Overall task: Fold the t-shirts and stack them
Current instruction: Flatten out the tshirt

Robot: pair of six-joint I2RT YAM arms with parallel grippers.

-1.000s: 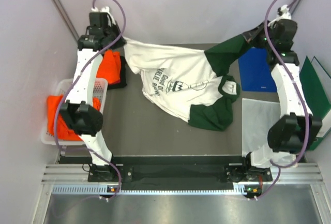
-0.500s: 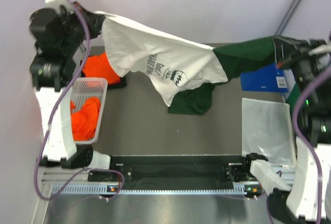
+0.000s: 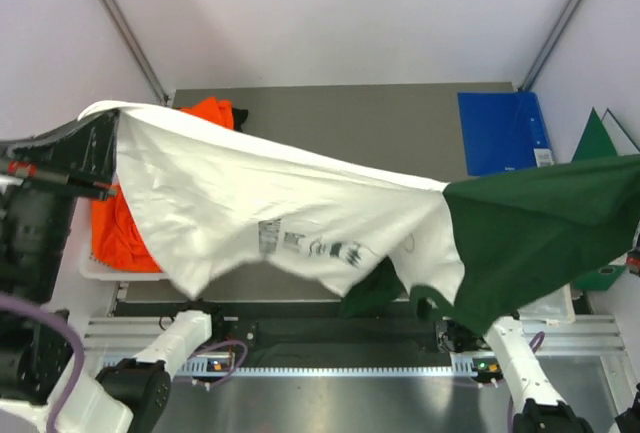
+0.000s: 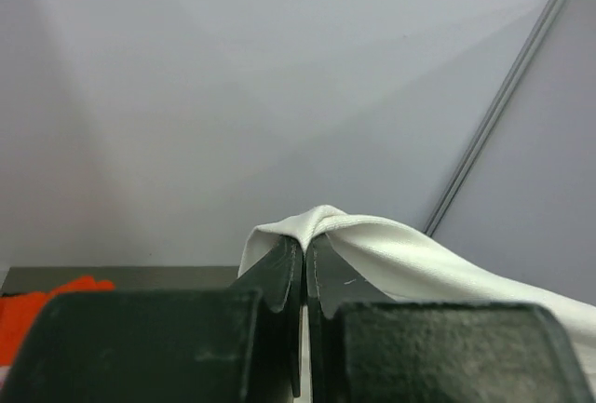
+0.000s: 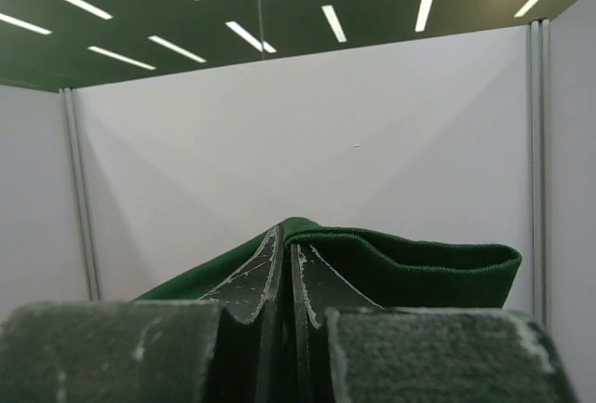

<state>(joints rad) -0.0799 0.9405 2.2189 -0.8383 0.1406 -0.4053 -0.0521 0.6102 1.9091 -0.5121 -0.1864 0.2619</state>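
Change: shirt (image 3: 250,193), a second ago sagging onto the surface (image 3: 350,118), is now lifted clear and stretched wide between both arms, high above it.
Reading: likely being spread to lay flat; folding not yet begun.
Grip: left fingers (image 4: 284,282) closed on a white edge; right fingers (image 5: 256,277) closed on a green sleeve cuff.
Shirt: near hem hangs loose, second green sleeve dangles below; white body sags mid-span, print blurred.
Beyond: orange shirts (image 3: 115,228) in basket (image 3: 95,265).

Blue folder (image 3: 500,133) on grey table (image 3: 340,113)
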